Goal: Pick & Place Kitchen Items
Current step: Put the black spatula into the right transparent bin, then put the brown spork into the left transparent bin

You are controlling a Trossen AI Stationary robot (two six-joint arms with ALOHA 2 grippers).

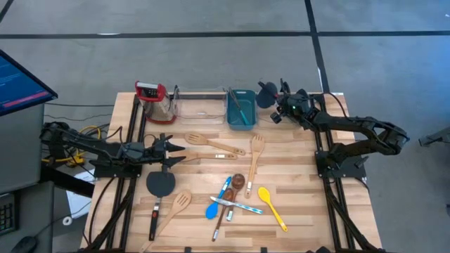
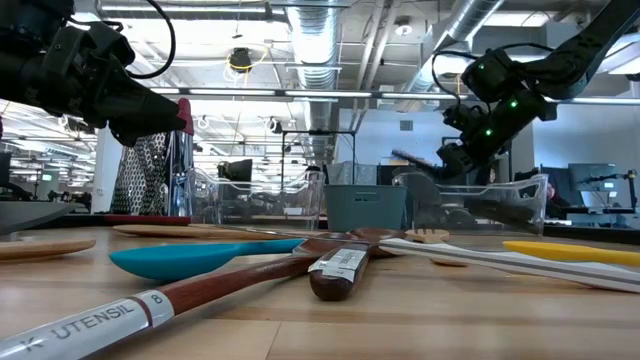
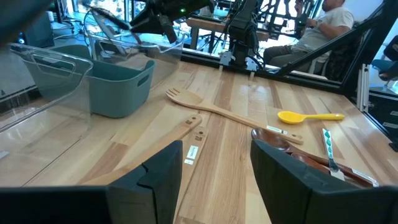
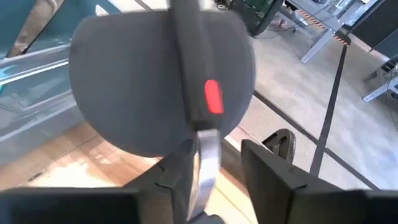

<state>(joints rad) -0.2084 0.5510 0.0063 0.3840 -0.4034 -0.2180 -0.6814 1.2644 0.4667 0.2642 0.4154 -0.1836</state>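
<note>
We see the right gripper (image 1: 275, 105) raised over the bench's (image 1: 295, 151) far edge, just beside the teal tub (image 1: 241, 109). A black round-headed spatula (image 4: 161, 74) stands between its jaws, the handle with a red mark running down between the fingers; the jaws are holding it. The left gripper (image 1: 176, 153) hovers with its jaws partly open and nothing in them. Ahead of those jaws lie a pale wooden fork (image 3: 211, 109), a yellow spoon (image 3: 308, 116) and a dark-brown spoon (image 3: 280, 140). Another black spatula (image 1: 159, 184) lies just beside the left jaws. In the low view a handle's white label (image 2: 95, 325) reads "UTENSIL 8"; a blue spoon (image 2: 190, 258) lies behind it.
</note>
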